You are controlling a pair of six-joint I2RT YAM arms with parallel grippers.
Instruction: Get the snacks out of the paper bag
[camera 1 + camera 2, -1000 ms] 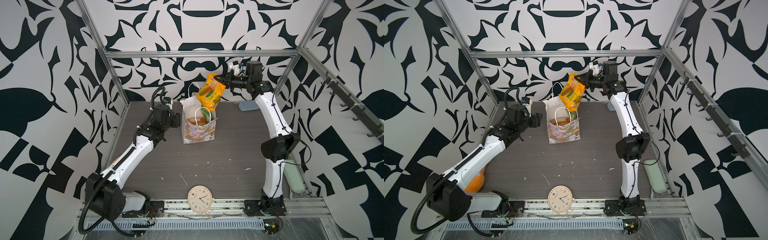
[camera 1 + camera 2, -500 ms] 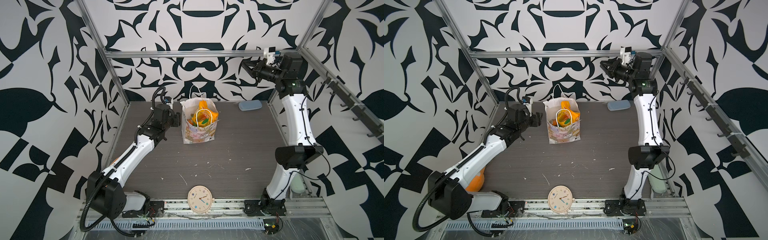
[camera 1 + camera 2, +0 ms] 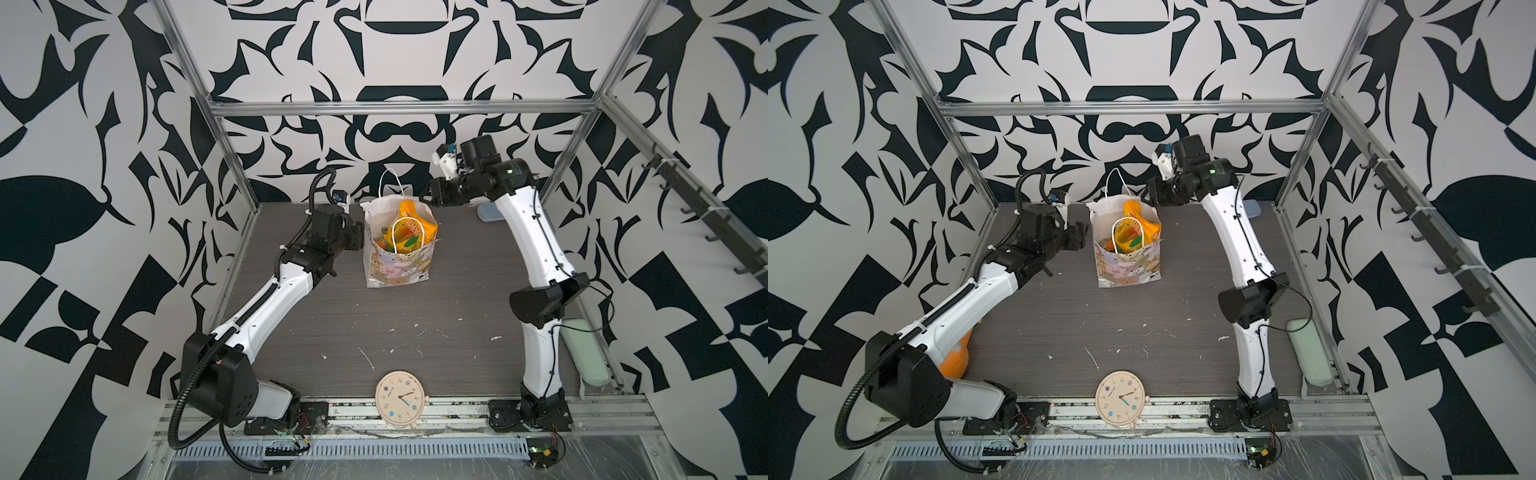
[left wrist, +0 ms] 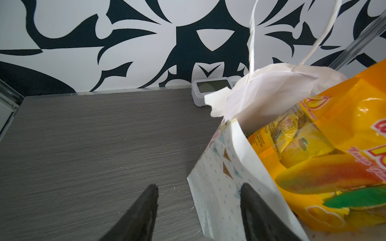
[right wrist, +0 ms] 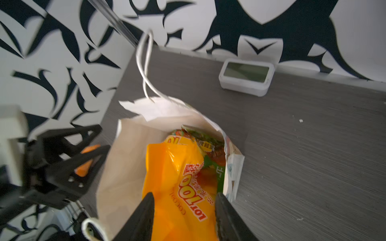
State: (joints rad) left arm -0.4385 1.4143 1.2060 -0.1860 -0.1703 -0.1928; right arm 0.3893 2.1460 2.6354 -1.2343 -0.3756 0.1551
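The paper bag stands upright at the back middle of the table, its mouth open. A yellow-orange snack packet sticks out of the top, with green and orange packets partly hidden beneath it. My left gripper is open at the bag's narrow left side, one finger against the paper. My right gripper hovers open above the bag's back right, with the yellow packet below its fingers.
A white digital clock sits behind the bag by the wall. A round clock lies at the front edge. A blue-grey pad is at the back right, a green case along the right edge, an orange plush under the left arm.
A second ago my right gripper held the yellow packet above the bag. The packet is back in the bag. The right arm swung up and right, then returned above the bag with open jaws.
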